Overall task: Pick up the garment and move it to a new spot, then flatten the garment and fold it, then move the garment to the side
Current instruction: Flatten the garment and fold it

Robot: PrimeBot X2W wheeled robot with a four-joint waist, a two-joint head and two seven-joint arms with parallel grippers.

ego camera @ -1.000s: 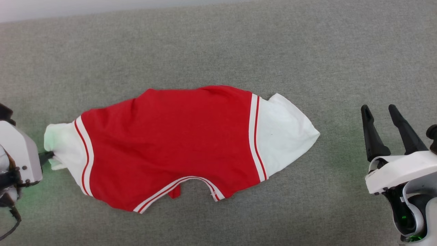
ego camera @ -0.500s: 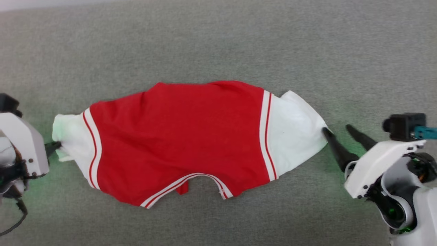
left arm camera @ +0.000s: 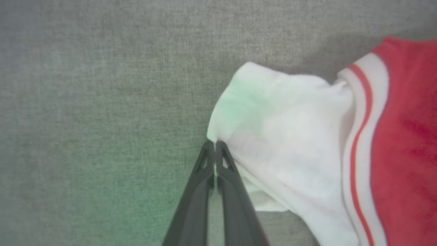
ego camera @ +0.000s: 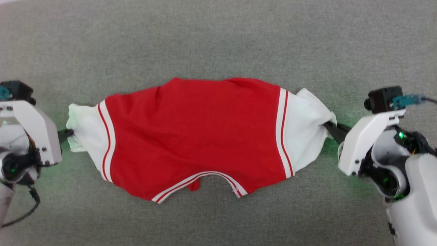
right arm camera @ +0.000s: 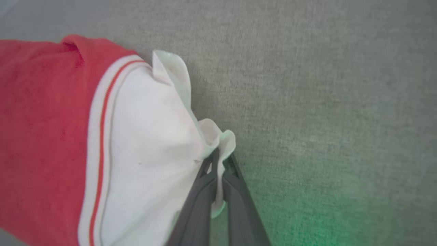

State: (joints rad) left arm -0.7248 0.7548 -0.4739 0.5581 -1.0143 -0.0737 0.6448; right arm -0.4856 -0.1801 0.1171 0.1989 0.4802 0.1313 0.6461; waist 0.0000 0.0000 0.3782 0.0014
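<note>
Head view is showing the garment (ego camera: 194,136) lying mid-frame, left fingers (ego camera: 65,135) pinching its frame-left white sleeve, right fingers (ego camera: 336,131) pinching the frame-right one.

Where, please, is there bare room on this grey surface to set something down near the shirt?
The widest bare stretch of the grey surface lies beyond the far edge of the garment, across the whole width. A narrower free strip runs along its near edge. Both ends are crowded: the left hand and the right hand are each shut on a sleeve.
</note>
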